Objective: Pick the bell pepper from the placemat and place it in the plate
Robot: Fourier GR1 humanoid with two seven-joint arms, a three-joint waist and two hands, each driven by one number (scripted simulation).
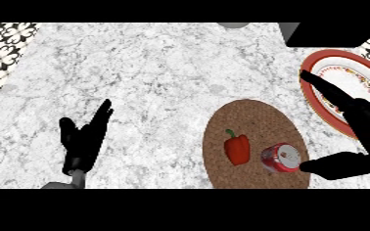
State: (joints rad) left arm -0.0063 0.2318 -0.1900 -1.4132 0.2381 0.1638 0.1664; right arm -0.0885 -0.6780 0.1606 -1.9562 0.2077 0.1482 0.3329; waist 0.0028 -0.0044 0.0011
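A red bell pepper [237, 149] with a green stem lies on the brown oval placemat [249, 122] at the lower right. Beside it on the mat stands a red can [281, 158]. A white plate [345, 73] with a red patterned rim sits at the right edge. My right hand [345, 132] is spread wide open at the right: its fingers reach up over the plate's left rim and its thumb points at the can from the right, apart from the pepper. My left hand [83, 139] rests open at the lower left, fingers up.
The counter [159, 73] is grey-white marble. A black block [329, 34] sits at the top right corner, with a grey object [233, 24] at the top edge. A patterned surface [14, 41] borders the far left.
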